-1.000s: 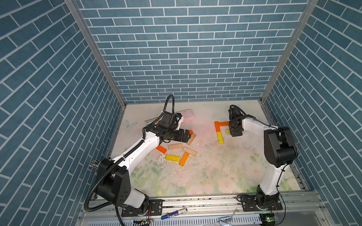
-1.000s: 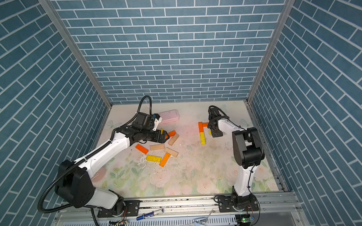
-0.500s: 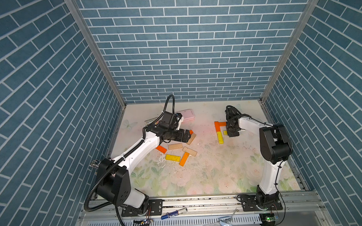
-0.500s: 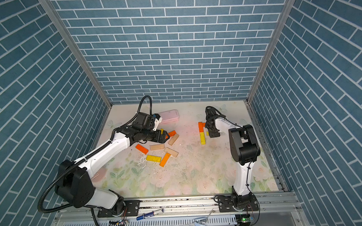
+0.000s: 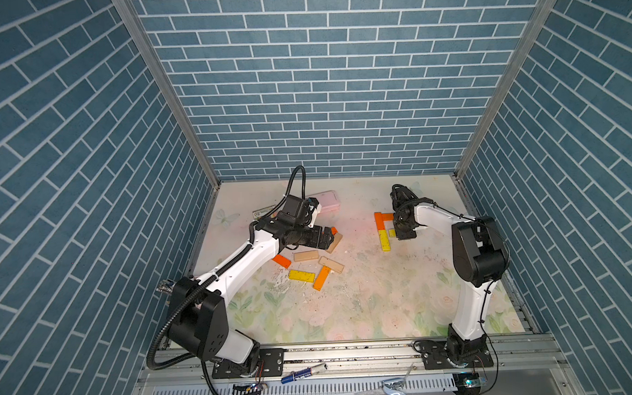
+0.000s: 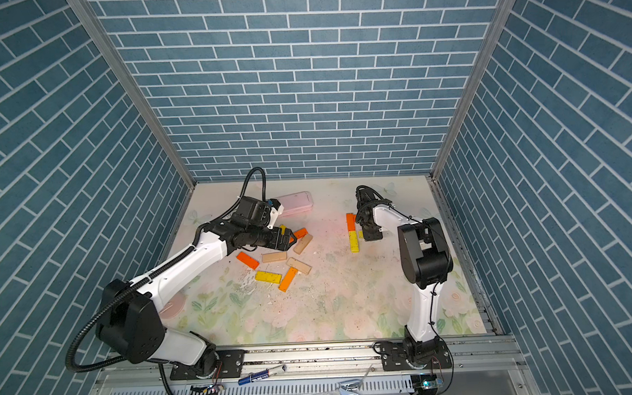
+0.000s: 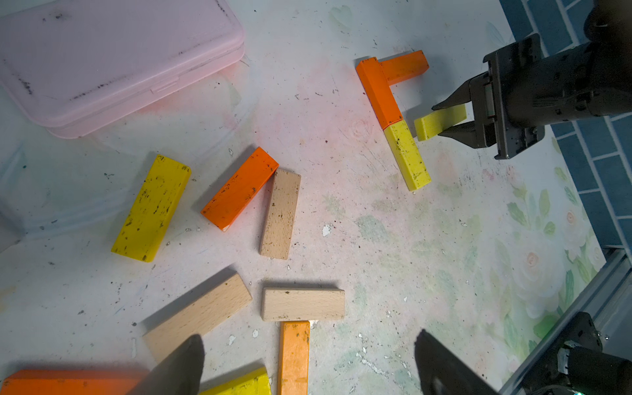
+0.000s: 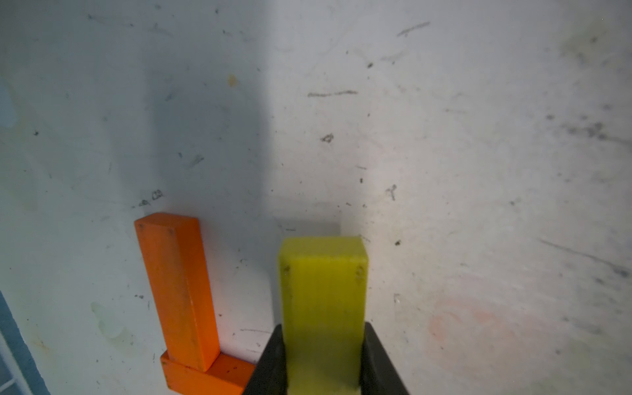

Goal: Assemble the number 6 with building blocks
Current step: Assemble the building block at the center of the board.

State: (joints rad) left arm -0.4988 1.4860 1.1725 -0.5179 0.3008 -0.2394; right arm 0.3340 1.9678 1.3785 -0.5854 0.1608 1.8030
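Observation:
The partial number 6 lies at the back right in both top views: an orange block [image 5: 379, 222] with a yellow block [image 5: 384, 240] end to end, and a second orange block [image 7: 405, 66] branching off the far end. My right gripper [image 5: 399, 233] is shut on another yellow block [image 8: 323, 301], held end-first beside the joint of the orange and yellow blocks [image 7: 439, 121]. My left gripper [image 5: 332, 236] hangs open over the loose building blocks [image 5: 306, 256], nothing between its fingertips [image 7: 178, 366].
A pink case [image 5: 325, 207] lies behind the left arm, a clear pack [image 7: 68, 191] beside it. Loose orange [image 6: 247, 260], yellow [image 6: 268, 276] and tan [image 6: 299, 266] blocks lie at centre left. The side wall is close to the right arm.
My right gripper has shifted slightly left with the yellow block, closer to the laid blocks. The left arm has not moved.

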